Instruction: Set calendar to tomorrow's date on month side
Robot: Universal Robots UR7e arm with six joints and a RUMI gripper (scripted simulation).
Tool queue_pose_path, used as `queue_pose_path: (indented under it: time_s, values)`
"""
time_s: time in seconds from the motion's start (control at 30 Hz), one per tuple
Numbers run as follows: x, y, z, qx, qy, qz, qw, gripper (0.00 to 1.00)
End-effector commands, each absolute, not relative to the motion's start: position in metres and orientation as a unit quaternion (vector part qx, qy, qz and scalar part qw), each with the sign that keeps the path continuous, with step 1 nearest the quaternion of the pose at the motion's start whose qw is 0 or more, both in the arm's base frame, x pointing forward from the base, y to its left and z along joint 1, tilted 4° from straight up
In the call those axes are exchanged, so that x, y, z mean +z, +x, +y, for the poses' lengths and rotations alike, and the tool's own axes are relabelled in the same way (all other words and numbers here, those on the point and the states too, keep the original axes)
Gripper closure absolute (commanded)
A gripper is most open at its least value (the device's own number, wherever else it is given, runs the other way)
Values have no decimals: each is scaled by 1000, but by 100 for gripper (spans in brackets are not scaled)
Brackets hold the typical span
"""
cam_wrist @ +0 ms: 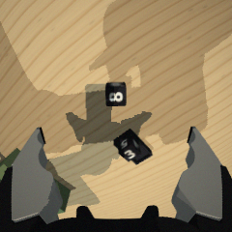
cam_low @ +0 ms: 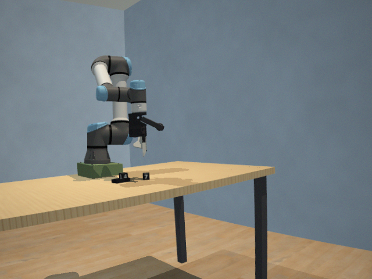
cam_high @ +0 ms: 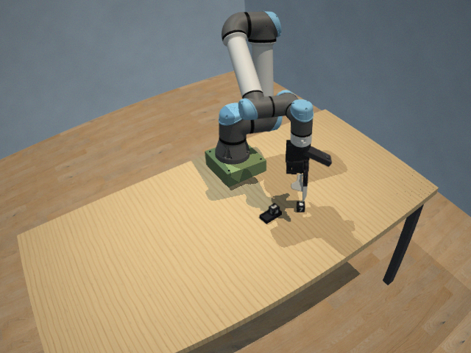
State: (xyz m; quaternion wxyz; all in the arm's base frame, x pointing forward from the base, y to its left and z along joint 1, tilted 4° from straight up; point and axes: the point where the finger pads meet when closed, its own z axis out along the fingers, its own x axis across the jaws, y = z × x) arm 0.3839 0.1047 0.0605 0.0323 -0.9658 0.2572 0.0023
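Black cubes with white digits on pale striped wood

The two cubes [cam_high: 300, 207] [cam_high: 272, 208] and their tray [cam_high: 266, 218] are black, digits white; the table [cam_high: 151, 246] is light wood with fine grain lines (legs dark). The arm [cam_high: 243, 64] is grey and cream with sky-blue caps, on a green base [cam_high: 213, 159]. Gripper [cam_wrist: 116, 193] fingers are grey. Walls are blue-grey and the floor warm brown planks.

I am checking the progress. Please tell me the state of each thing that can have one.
gripper: open, empty, raised above the table.
loose cube: on the table, outside the tray, 7 on its side.
tray: holds one cube.
cube in tray: seated in the tray.
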Motion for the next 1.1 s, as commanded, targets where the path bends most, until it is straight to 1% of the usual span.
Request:
queue_pose_path:
  time_s: [0.0, 0.27, 0.57, 0.63, 1.07]
  values:
    - [61, 385, 105, 2, -962, 272, 32, 0]
    - [60, 385, 105, 4, -947, 321, 32, 0]
    - [59, 387, 106, 8, -893, 449, 31, 0]
    - [59, 387, 106, 8, -893, 449, 31, 0]
    - [56, 388, 105, 15, -781, 624, 29, 0]
